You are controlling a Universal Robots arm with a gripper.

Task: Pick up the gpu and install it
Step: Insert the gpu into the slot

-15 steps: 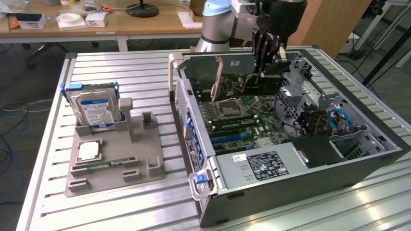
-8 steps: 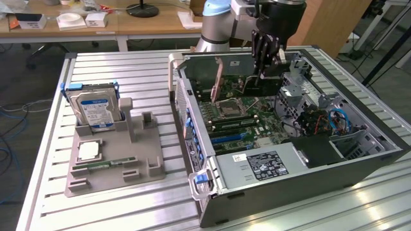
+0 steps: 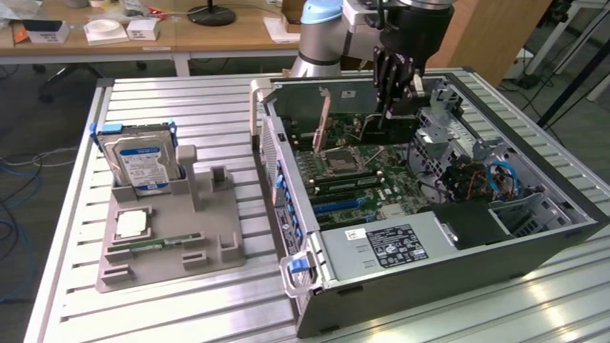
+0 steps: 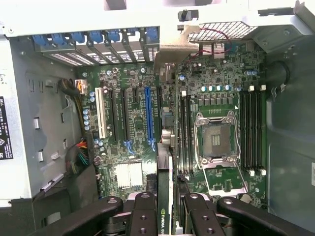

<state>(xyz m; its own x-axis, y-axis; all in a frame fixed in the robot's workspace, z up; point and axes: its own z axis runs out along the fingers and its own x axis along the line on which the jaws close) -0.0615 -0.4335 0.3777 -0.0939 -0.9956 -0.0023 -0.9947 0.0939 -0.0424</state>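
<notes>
My gripper (image 3: 393,75) hangs over the far end of the open computer case (image 3: 562,207), shut on the gpu (image 3: 401,120), a dark card held on edge just above the motherboard (image 3: 367,175). In the wrist view the gpu (image 4: 164,196) runs edge-on away from between my black fingers (image 4: 142,214), with a green logo on its edge. Its end stops well short of the case's rear slot wall. The card hangs above the board between the blue expansion slot (image 4: 147,113) and the memory slots (image 4: 184,132).
On the exterior view's left, a grey fixture (image 3: 171,243) holds an upright silver hard drive (image 3: 141,161), a processor chip (image 3: 131,224) and a narrow green memory stick (image 3: 153,244). The power supply (image 3: 391,246) fills the case's near end. Cables (image 3: 501,179) lie by the drive bays.
</notes>
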